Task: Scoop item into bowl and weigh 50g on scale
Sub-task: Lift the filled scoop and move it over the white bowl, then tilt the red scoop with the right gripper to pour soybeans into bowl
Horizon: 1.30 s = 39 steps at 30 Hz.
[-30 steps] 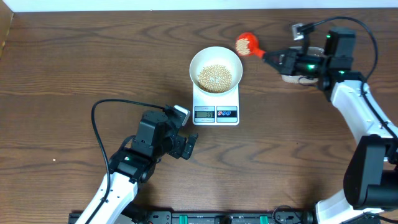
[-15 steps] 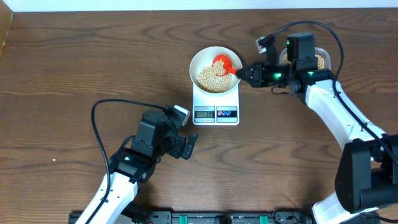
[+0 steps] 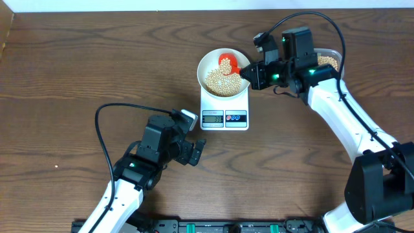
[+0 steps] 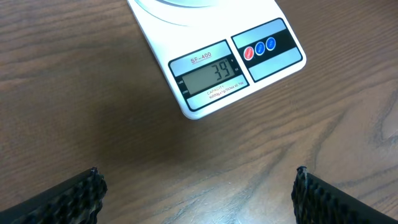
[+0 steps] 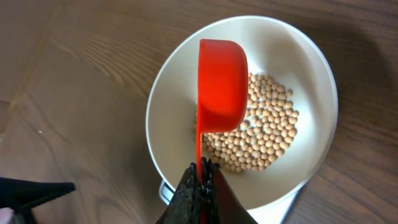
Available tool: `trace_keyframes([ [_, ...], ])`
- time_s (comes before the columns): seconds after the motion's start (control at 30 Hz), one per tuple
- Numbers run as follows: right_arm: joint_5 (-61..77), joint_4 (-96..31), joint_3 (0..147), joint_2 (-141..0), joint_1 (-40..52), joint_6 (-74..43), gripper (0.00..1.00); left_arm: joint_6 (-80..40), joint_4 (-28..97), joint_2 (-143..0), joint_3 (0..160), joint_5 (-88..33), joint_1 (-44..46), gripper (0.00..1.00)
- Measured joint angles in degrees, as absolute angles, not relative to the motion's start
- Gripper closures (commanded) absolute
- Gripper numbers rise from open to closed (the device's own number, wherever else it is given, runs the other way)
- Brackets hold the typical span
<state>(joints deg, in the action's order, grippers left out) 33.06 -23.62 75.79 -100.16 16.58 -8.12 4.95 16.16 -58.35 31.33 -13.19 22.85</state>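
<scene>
R gripper (image 5: pixel 200 182) pinches red scoop (image 5: pixel 222 81) handle, tipped over bowl (image 5: pixel 171 124) w/ beans (image 5: pixel 267 137); tub (image 3: pixel 330 60) behind arm. L gripper (image 4: pixel 199 190) spread wide before scale (image 4: pixel 214 59): "SF-400", reads 39.

Two arms, same build: white shell links, black joint housings.
Left arm (image 3: pixel 119 194): thin black left cable (image 3: pixel 96 120) off the wrist, pale camera block (image 3: pixel 187 119).
Left gripper (image 4: pixel 198 177): black pads (image 4: pixel 68 199), finely ribbed edges.
Right arm (image 3: pixel 343 123): black right cable (image 3: pixel 310 13) over the top, green indicator lights (image 3: pixel 272 76), bulky black base link (image 3: pixel 378 191).
Right gripper (image 5: pixel 202 165): black fingers (image 5: pixel 186 196), narrow wedge shape.
</scene>
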Motion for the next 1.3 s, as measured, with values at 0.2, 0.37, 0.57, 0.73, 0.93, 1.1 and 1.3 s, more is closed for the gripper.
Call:
trace_keyframes([
  [0.2,28.7,-24.7,75.8,-100.2,18.5,-5.4,0.98,5.0,16.1,-58.3,31.3,-13.2,22.9,0.02],
  [0.37,26.2,-24.7,75.8,-100.2,20.3,-2.6,0.98,5.0,16.2,-58.3,31.3,-13.2,22.9,0.02],
  [0.57,24.3,-25.1,75.8,-100.2,20.9,-1.0,0.99,5.0,16.2,-58.3,31.3,-13.2,22.9,0.02],
  [0.73,23.1,-25.9,75.8,-100.2,20.9,1.5,0.98,5.0,16.1,-58.3,31.3,-13.2,22.9,0.02],
  [0.93,21.9,-26.4,75.8,-100.2,20.9,5.5,0.99,5.0,16.1,-58.3,31.3,-13.2,22.9,0.02],
  [1.1,21.3,-26.5,75.8,-100.2,20.9,8.8,0.99,5.0,16.1,-58.3,31.3,-13.2,22.9,0.02],
  [1.3,21.1,-26.5,75.8,-100.2,20.9,12.7,0.99,5.0,16.1,-58.3,31.3,-13.2,22.9,0.02],
])
